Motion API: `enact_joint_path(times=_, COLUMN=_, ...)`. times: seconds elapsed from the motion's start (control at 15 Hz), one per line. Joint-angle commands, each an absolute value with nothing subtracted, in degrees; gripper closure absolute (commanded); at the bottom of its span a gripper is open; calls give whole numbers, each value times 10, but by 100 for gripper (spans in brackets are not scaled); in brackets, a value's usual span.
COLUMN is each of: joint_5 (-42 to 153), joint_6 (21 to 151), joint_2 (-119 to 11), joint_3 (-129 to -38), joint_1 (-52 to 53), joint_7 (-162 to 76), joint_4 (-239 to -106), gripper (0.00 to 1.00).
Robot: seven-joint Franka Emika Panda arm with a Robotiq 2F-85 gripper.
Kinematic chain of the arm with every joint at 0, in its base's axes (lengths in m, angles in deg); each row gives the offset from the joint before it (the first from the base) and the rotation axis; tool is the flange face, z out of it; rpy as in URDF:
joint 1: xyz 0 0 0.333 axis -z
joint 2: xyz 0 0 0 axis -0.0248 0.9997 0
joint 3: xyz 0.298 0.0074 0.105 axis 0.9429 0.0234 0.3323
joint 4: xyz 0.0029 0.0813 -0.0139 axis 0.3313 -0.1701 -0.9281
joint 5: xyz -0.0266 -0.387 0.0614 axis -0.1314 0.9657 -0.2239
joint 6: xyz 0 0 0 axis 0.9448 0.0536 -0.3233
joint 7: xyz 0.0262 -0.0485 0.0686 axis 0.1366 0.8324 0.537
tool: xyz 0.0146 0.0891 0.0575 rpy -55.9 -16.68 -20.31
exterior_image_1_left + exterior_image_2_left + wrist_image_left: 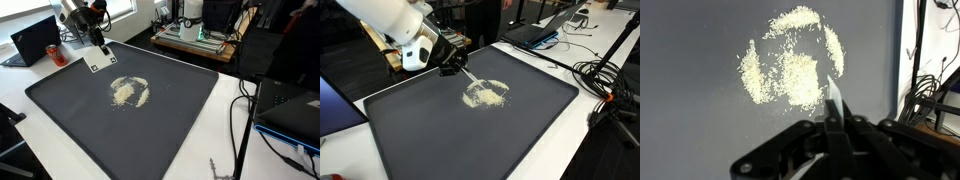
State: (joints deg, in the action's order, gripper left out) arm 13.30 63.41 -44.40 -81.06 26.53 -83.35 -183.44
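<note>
My gripper [99, 42] is shut on a thin white flat card [100, 62] that hangs below the fingers. It hovers over the far edge of a large dark mat [160, 130]. In the wrist view the card [834, 96] sticks out edge-on between the shut fingers [830, 128]. A loose ring-shaped patch of pale grains [129, 91] lies on the mat, a short way from the card. In an exterior view the card's tip [468, 76] points toward the grains [486, 94]. The grains [790, 65] fill the upper middle of the wrist view.
The mat [520, 120] lies on a white table. A laptop [35, 40] and a red can [55, 50] stand beyond the mat's edge. Black cables [245, 120] and another laptop [290, 110] lie beside it. A tripod and cables [610, 80] stand near the table.
</note>
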Motion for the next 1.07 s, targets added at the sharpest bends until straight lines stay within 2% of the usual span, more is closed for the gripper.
enact_joint_path(times=0.0, joint_5=57, joint_6=648, joint_2=-469, joint_3=-826, joint_1=276, joint_7=-909, joint_4=-1905, gripper=99)
enact_joint_path(times=1.0, joint_5=-354, joint_6=891, joint_2=-586, joint_3=-889, joint_1=202, joint_7=-1152, joint_4=-2194, gripper=99)
